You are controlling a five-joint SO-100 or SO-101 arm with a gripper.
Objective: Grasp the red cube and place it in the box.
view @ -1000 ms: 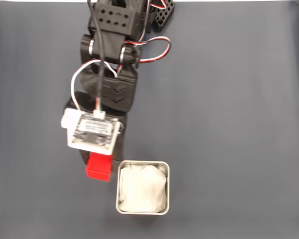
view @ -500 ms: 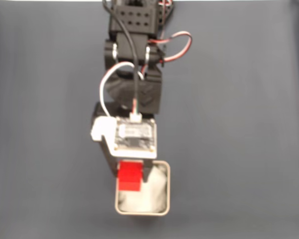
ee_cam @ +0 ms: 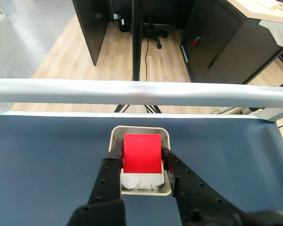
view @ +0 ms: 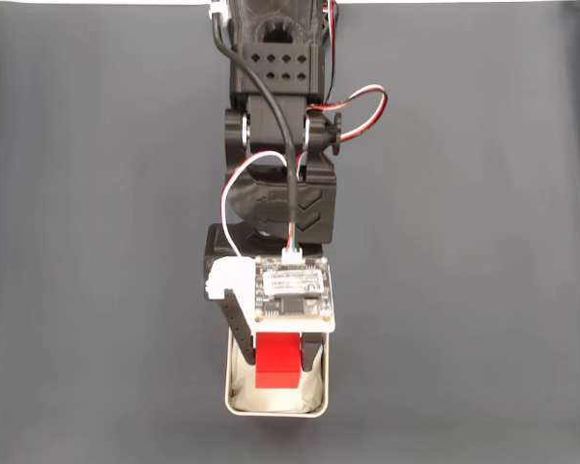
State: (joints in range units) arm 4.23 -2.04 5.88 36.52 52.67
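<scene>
The small bright-red matte cube (ee_cam: 142,153) sits pinched between the two black perforated fingers of the gripper (ee_cam: 142,157), its jaws narrowed to the cube's width and pressing both side faces. Cube and fingertips hang directly over the small square metal-rimmed box (view: 234,398) with white crinkled lining, which rests on the dark blue-grey table (view: 464,242).

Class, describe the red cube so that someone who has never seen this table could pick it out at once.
On the dark blue table, find the box, pale-rimmed with white crinkled lining, near the rail. The black claw holds the red cube between its fingers directly above it. It is the one bright red, plain-faced solid block here.
</scene>
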